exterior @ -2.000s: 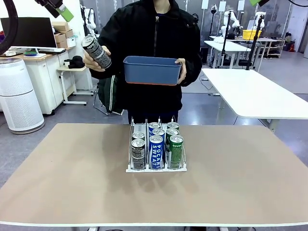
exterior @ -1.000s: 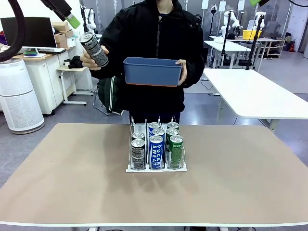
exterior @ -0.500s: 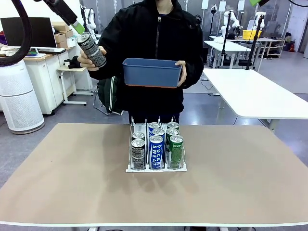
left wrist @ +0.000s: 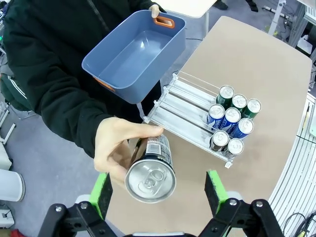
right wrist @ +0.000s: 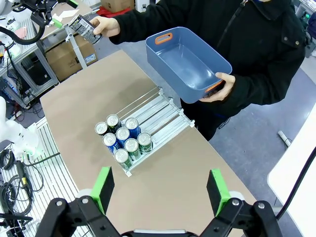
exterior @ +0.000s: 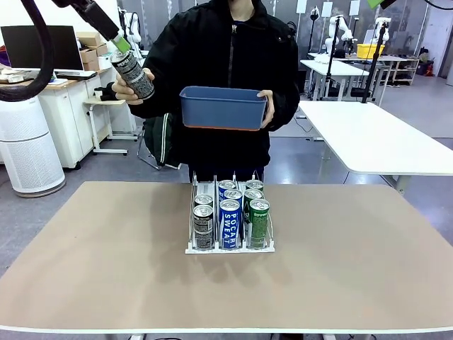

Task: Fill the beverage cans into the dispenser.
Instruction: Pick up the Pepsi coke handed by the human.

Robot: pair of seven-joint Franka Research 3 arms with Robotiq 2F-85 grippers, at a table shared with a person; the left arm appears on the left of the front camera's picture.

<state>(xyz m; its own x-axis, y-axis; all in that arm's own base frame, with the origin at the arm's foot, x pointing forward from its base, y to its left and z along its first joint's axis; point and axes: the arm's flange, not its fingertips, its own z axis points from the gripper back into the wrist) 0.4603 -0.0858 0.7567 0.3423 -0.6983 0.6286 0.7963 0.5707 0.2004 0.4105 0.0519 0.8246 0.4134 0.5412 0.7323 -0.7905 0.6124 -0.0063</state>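
Note:
A person at the far side holds out a dark beverage can (exterior: pixel 135 75) in one hand, tilted, top toward my left gripper (exterior: pixel 122 45). In the left wrist view that can (left wrist: pixel 150 178) lies between my open left gripper's (left wrist: pixel 158 191) green pads, still in the person's hand (left wrist: pixel 116 148), with gaps on both sides. The dispenser (exterior: pixel 192 212) stands mid-table with several dark, blue and green cans (exterior: pixel 229 223) at its front; its rear lanes (left wrist: pixel 182 111) are bare. My right gripper (right wrist: pixel 160 186) hangs open high above the table, holding nothing.
The person's other hand holds a blue plastic tub (exterior: pixel 223 108) above the table's far edge; its inside (left wrist: pixel 133 54) looks empty. The tan table (exterior: pixel 106 269) is bare around the dispenser (right wrist: pixel 158 111). Other tables and equipment stand behind.
My left gripper has come down and rightward to the top of the held can. The person's hand has shifted the can slightly left. The right arm and dispenser have not moved.

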